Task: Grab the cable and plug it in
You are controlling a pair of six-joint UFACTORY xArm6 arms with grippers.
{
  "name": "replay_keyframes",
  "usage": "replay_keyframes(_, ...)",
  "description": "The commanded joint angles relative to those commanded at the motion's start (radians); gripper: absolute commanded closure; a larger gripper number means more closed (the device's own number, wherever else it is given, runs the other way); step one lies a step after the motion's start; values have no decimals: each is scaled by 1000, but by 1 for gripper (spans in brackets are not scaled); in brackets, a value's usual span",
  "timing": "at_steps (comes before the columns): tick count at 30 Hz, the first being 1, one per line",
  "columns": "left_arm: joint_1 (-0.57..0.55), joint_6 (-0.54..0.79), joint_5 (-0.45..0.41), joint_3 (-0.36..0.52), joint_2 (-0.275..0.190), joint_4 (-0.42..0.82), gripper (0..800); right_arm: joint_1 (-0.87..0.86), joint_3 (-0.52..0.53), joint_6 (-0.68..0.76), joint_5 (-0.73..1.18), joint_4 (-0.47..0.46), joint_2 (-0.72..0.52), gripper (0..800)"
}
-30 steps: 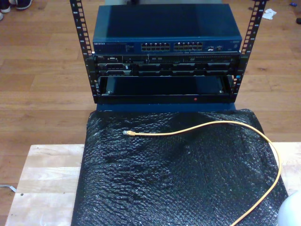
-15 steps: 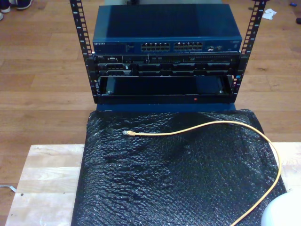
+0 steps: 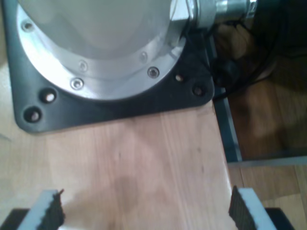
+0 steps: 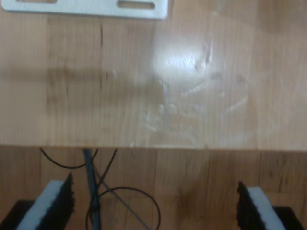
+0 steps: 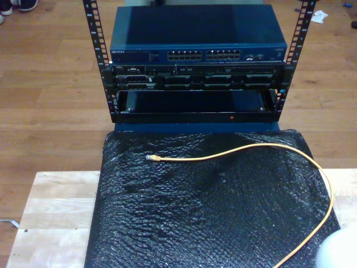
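The cable [image 5: 262, 147] lies loose on the black bubble-textured mat [image 5: 184, 223] that covers the wooden counter [image 5: 53, 218]. Its small clear plug [image 5: 149, 158] points toward the exterior view's left, and the cord runs in a wide curve to the exterior view's lower right. I judge it was laid flat like this so the plug end is easy to reach. Behind the mat stands the rack [image 5: 196, 61], which holds a blue network switch [image 5: 198, 39] with rows of ports [image 5: 204, 55]; below it, one bay looks empty. My first pincer [image 3: 146, 211] is wide and holds nothing, above bare wood near an arm base plate [image 3: 110, 96]. My second pincer [image 4: 153, 203] is also wide and holds nothing, at the counter's edge, so the grab is not yet begun.
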Motion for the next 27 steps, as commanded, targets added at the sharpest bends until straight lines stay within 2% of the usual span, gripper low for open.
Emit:
replay_keyframes(8, -26, -2, 94, -84, 0, -80, 0, 3, -149, 160, 121, 15, 74, 0)
replay_keyframes(14, -75, -12, 215, -157, 2, -140, 0, 6, -233, 267, 215, 126, 87, 0)
replay_keyframes(20, -153, -109, 270, -204, 2, -173, 0, 29, -324, 377, 358, 183, 87, 0)
replay_keyframes(27, -259, -255, 311, -232, 2, -224, 0, 129, -359, 508, 399, 241, 89, 0)
